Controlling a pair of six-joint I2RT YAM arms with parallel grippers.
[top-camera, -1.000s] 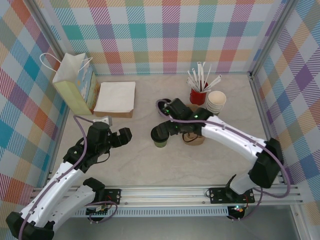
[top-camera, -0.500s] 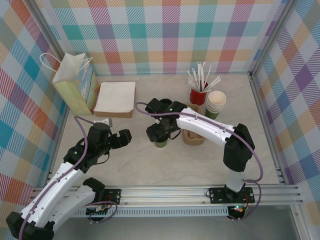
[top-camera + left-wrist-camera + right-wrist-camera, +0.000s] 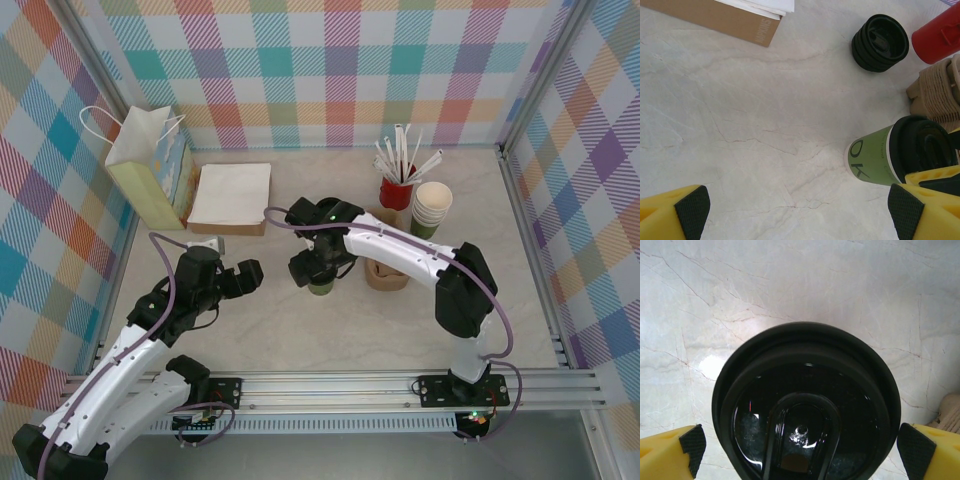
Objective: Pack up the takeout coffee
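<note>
Right wrist view looks straight down through the right pincer (image 3: 802, 447); its jaws stand wide apart, one black pad at each lower corner, bracketing the takeout coffee (image 3: 805, 365) without visibly pressing on it; the round black lid (image 3: 802, 440) sits directly beneath, so the spread looks chosen to clear the lid's rim before any closing lower on the cup. Top external view shows the right arm reaching to the middle of the pale marbled worktop (image 3: 300, 340); the coffee stands upright there under the pincer, just left of a brown pulp carrier (image 3: 386, 275). The left pincer (image 3: 245, 274) hovers near the cup's left side, jaws likewise apart and holding nothing, probably stationed aside so the arms do not collide; its wrist view has the olive-green cup at lower right, with a stack of spare lids (image 3: 880, 42) and a red cup (image 3: 937, 32) beyond. A white paper bag (image 3: 150, 165) stands at the far left, likely the packing destination; the coffee is not yet in it.
</note>
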